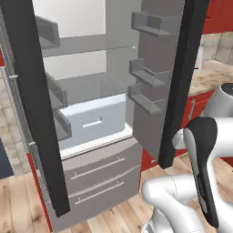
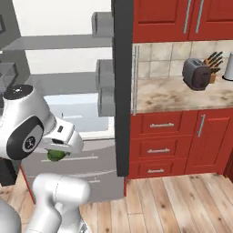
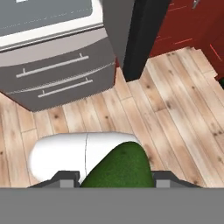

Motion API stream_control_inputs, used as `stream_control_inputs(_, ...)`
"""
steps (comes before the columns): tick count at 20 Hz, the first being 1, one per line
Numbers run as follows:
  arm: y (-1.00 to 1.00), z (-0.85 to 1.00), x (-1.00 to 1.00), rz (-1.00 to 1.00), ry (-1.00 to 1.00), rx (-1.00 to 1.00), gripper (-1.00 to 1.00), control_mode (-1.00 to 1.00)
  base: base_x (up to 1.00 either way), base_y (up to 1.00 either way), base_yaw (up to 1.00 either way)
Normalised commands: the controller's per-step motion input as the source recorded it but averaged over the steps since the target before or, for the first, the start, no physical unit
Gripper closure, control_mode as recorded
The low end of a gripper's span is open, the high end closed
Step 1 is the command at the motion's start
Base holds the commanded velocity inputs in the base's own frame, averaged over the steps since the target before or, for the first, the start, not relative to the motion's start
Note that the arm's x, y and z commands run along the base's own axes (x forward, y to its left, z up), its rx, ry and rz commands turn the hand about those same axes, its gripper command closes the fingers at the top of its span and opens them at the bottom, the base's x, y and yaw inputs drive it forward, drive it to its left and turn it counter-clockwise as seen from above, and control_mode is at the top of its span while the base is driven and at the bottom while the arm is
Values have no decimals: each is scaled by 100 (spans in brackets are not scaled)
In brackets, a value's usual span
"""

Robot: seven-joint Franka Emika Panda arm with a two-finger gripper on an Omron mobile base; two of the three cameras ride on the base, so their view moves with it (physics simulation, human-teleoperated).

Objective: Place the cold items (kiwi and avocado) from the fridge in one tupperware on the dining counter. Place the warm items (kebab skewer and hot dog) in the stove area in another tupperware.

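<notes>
Open fridge (image 1: pixel 98 104) ahead, both dark-edged doors swung out, grey door bins on their inner faces, pale shelves and a white drawer inside, two grey freezer drawers with bar handles below. Light wood plank floor (image 3: pixel 175 100) in front of the fridge and running off to its right. Red base cabinets (image 2: pixel 177 141) right of the fridge under a speckled beige counter (image 2: pixel 182 93), with a tiled backsplash and red upper cabinets above. On that counter, well right of the fridge: a dark toaster (image 2: pixel 196 73), a knife block (image 2: pixel 212 63) just behind it.

Gripper (image 3: pixel 116 177) held out in front of the fridge's lower drawers, above the floor. Dark green avocado (image 3: pixel 120 168) clamped between the fingertips, also glimpsed under the hand in the right base view.
</notes>
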Motion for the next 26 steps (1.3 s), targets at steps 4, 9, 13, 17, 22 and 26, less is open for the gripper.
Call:
stream_control_inputs(4,0,0,0,0,0,0,100,100,-40,-18,-73)
stream_control_inputs(9,0,0,0,0,0,0,100,100,-40,-22,-70)
stream_control_inputs(13,0,0,0,0,0,0,100,100,-24,-29,-67)
stream_control_inputs(17,0,0,0,0,0,0,100,100,-3,-28,-63)
stream_control_inputs(22,0,0,0,0,0,0,100,100,5,-46,-59)
stream_control_inputs(26,0,0,0,0,0,0,100,100,29,-58,-54)
